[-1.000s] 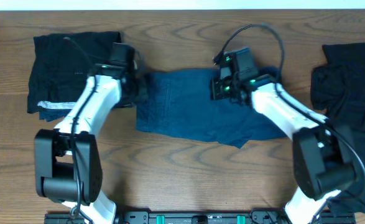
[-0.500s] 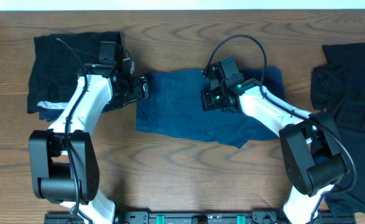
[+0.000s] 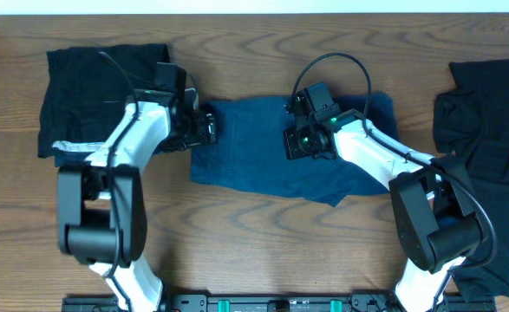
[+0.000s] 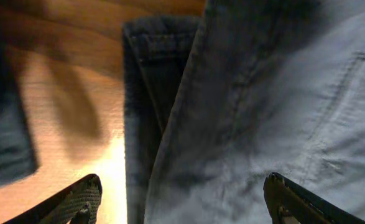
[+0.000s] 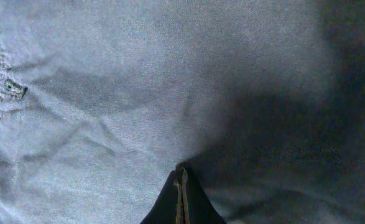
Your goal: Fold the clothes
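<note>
Left claw (image 4: 181, 190) is spread wide, hovering right over the waistband end of the navy shorts (image 3: 254, 165), gripping nothing. Right claw (image 5: 181, 185) is pinched together, tip down on the shorts' middle. Black garments (image 3: 89, 87) sit on the tabletop (image 3: 254, 225) just behind the left claw.

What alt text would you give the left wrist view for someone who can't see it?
Close view down onto navy-blue shorts lying on a wooden table, their seamed edge near the middle. The left end effector is open, its fingertips spread along the bottom, one over wood, one over cloth. Another dark cloth shows far left.
</note>
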